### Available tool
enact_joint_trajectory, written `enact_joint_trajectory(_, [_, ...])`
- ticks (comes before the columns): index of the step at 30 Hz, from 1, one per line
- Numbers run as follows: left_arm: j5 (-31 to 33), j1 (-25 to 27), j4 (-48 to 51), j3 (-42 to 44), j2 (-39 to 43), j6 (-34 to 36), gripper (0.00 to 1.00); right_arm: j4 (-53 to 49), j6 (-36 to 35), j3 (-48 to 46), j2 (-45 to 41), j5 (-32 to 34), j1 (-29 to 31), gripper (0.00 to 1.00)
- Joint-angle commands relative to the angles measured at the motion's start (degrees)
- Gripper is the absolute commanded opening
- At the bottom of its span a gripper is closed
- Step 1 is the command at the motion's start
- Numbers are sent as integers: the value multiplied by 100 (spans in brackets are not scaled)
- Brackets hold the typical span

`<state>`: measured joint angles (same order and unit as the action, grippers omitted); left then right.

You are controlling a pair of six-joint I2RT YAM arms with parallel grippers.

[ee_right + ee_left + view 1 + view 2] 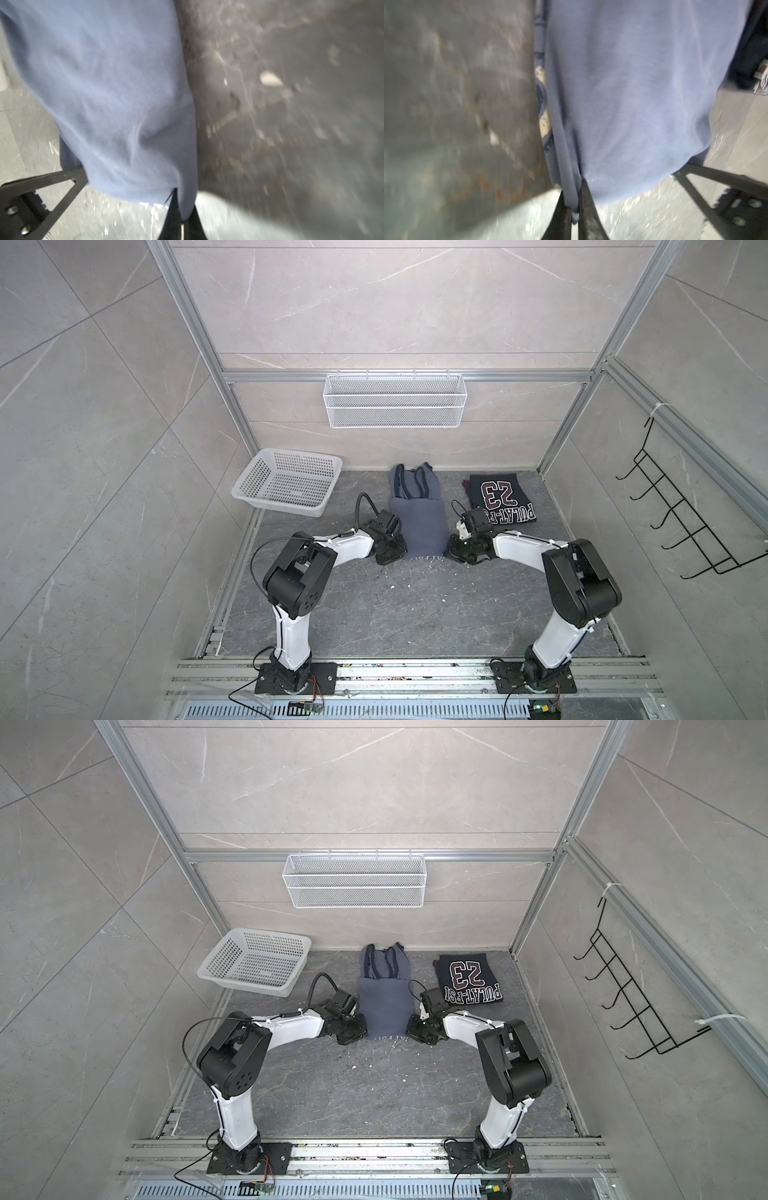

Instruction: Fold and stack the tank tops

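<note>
basket (286, 483): white, empty, at the worktop's (415, 614) far-left corner, apart from the cloth.
left gripper (574, 209): jaws closed on the grey top's near-left corner; a fold of cloth is pinched between them in the left wrist view.
grey top (419, 526): lies mid-worktop, folded narrow lengthwise, straps toward the far edge, hem toward the near edge.
right gripper (184, 209): jaws closed on the near-right corner of the same top.
navy top (500, 497): folded, at the far-right corner, clear of the grey one.
step: judged as the crosswise fold of the grey top, both near corners gripped.
next move: likely lift both corners together and carry them toward the straps, level, keeping the fold square.
</note>
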<state>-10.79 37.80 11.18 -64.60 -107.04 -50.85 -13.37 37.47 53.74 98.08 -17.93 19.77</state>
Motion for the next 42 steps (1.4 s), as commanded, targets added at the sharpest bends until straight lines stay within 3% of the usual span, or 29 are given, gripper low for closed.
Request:
enact_joint_trajectory(1, [475, 233, 129, 338, 851, -212, 0, -414, -107, -362, -748, 229, 69, 0])
enact_joint_trajectory(7, [1142, 930, 236, 1222, 2249, -859, 0, -1214, -66, -866, -2211, 279, 387, 0])
enact_joint_trajectory(11, [1569, 1410, 665, 1300, 3110, -1334, 0, -1944, -8, -586, -3038, 378, 585, 0])
enact_joint_trajectory(17, [2172, 1413, 1392, 663, 3695, -1373, 0, -2538, -81, 658, -2950, 473, 593, 0])
enact_joint_trajectory(23, [1738, 531, 1168, 180, 3261, -1269, 0, -2406, -226, 1870, -1812, 528, 592, 0])
enact_joint_trajectory(30, [862, -467, 811, -684, 2085, -1087, 0, -2142, -442, 3120, -264, 682, 546, 0])
enact_joint_trajectory(42, [204, -1081, 593, -2318, 44, -900, 0, -1994, -472, 4201, 1218, 993, 142, 0])
